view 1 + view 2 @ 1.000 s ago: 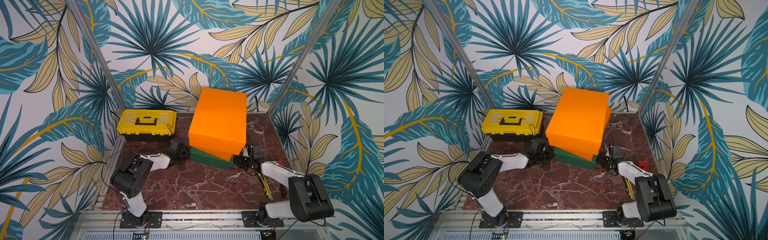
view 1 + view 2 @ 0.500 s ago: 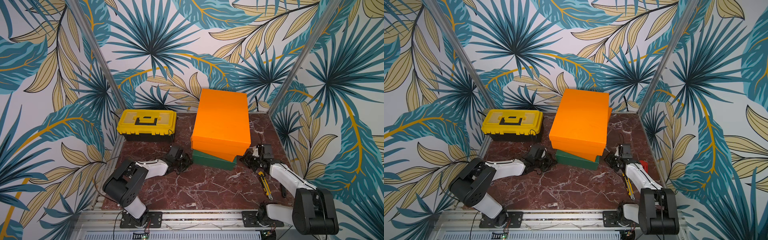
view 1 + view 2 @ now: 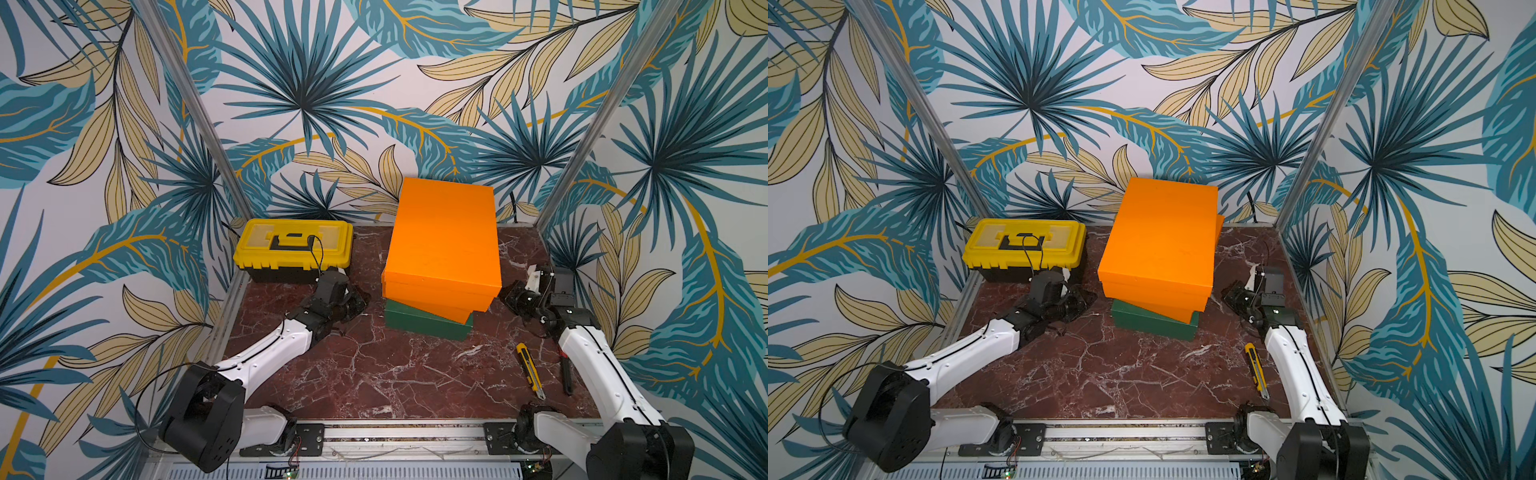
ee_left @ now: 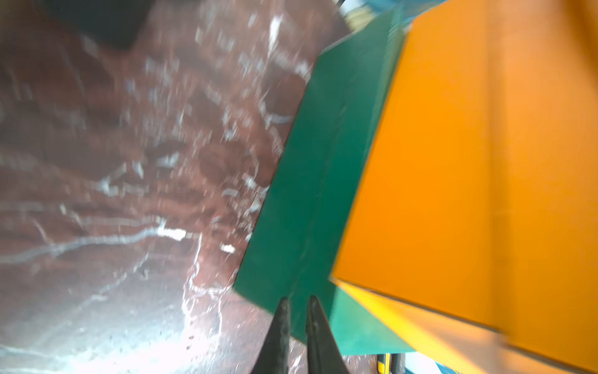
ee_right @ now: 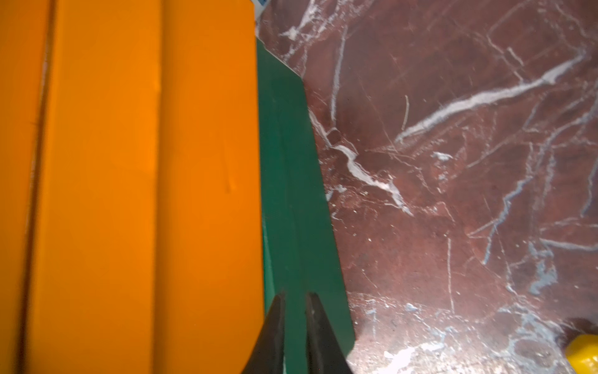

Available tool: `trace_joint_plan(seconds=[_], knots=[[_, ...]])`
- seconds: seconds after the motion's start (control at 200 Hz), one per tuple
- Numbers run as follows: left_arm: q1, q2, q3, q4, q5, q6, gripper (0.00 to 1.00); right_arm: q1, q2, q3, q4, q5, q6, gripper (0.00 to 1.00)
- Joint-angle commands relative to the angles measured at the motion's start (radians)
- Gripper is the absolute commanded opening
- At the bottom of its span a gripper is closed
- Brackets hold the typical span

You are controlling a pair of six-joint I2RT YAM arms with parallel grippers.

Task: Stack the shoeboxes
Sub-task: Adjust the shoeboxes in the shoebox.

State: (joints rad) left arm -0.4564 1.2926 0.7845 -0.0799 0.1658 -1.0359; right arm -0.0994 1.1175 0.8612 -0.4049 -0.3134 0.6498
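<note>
The shoeboxes stand in one stack at the back middle of the table. A dark green box (image 3: 428, 325) is at the bottom, an orange box (image 3: 436, 308) lies skewed on it, and a second orange box (image 3: 444, 237) sits on top. My left gripper (image 3: 361, 301) is raised above the table just left of the stack, apart from it. My right gripper (image 3: 505, 297) is just right of it, also apart. In the wrist views, the left gripper (image 4: 297, 301) and right gripper (image 5: 295, 296) point at the green box with only a slit between their fingers, holding nothing.
A yellow-and-black toolbox (image 3: 293, 247) stands at the back left, close behind my left wrist. A yellow utility knife (image 3: 530, 370) and a dark-handled tool (image 3: 566, 374) lie at the front right beside my right arm. Patterned walls close in three sides.
Both grippers have risen beside the stack. The top orange box has turned to sit squarer to the table. The stack stands on its own.
</note>
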Motion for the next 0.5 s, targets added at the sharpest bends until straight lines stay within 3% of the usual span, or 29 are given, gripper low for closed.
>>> trace_joint_plan(seconds=[0.0,0.2,0.496], knots=[[0.003,0.011,0.080,-0.045,-0.062,0.057,0.15,-0.005,0.053,0.057,-0.014,-0.062,-0.002,0.16],[-0.014,0.124,0.218,-0.044,-0.013,0.061,0.13,-0.004,0.153,0.155,0.011,-0.084,0.018,0.17],[-0.097,0.154,0.259,-0.041,-0.022,0.043,0.13,-0.004,0.280,0.261,0.040,-0.134,0.035,0.17]])
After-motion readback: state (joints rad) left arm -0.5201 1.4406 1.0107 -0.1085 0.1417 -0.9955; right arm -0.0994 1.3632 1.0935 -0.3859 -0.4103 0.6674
